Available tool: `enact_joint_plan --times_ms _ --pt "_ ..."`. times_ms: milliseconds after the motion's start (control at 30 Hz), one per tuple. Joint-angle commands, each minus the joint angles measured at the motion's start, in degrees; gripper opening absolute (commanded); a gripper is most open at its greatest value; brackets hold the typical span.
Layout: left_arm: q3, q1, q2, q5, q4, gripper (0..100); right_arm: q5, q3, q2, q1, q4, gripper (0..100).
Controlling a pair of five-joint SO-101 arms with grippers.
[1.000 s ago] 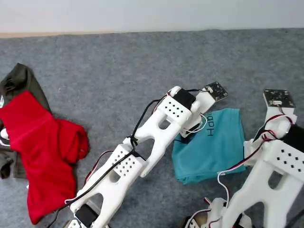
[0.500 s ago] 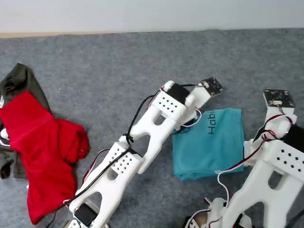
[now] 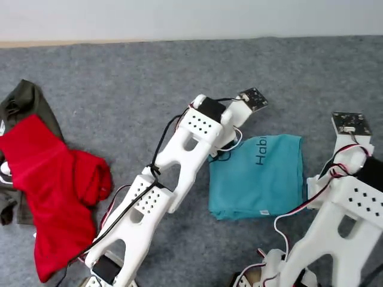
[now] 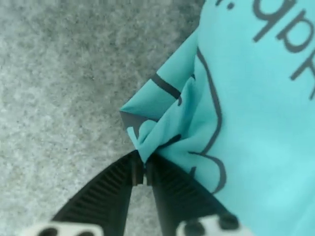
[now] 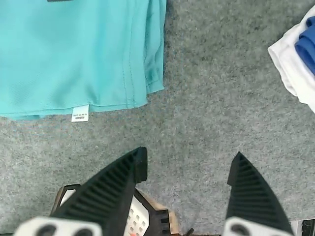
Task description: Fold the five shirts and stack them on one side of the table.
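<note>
One folded teal shirt [image 3: 257, 179] has slid leftward across your grey felt table [image 3: 119, 89], its corner clamped in your left gripper [image 4: 141, 164]; your right gripper [image 5: 187, 164] hangs splayed beside it. Likely you're repositioning it for stacking.

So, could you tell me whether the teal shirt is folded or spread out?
Folded: the teal fabric shirt lies as a compact rectangle with layered edges, one corner pinched in the left tool.

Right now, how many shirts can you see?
4 for certain: the folded teal shirt pinched by the left gripper, the red shirt at the high view's left, the olive shirt partly under it, and white fabric beside blue fabric, possibly a fifth.
</note>
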Motion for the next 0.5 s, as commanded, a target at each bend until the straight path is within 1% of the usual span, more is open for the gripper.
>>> enact_joint_plan --times_ms 0,167,300,467 --pt "-0.9 -1.0 -2.2 -0.2 1.7 4 0.5 -0.4 -1.5 0.5 2.2 27.0" --pt "2.1 -1.0 -8.7 -0.1 1.7 8 0.6 -0.4 -1.5 -1.8 2.2 27.0" --pt "6.2 -1.1 -15.3 -0.3 1.6 10 0.5 -0.4 -1.5 -4.5 2.2 27.0" --pt "9.0 -1.1 -21.3 0.1 1.4 10 0.4 -0.4 -1.5 -5.1 0.7 27.0"
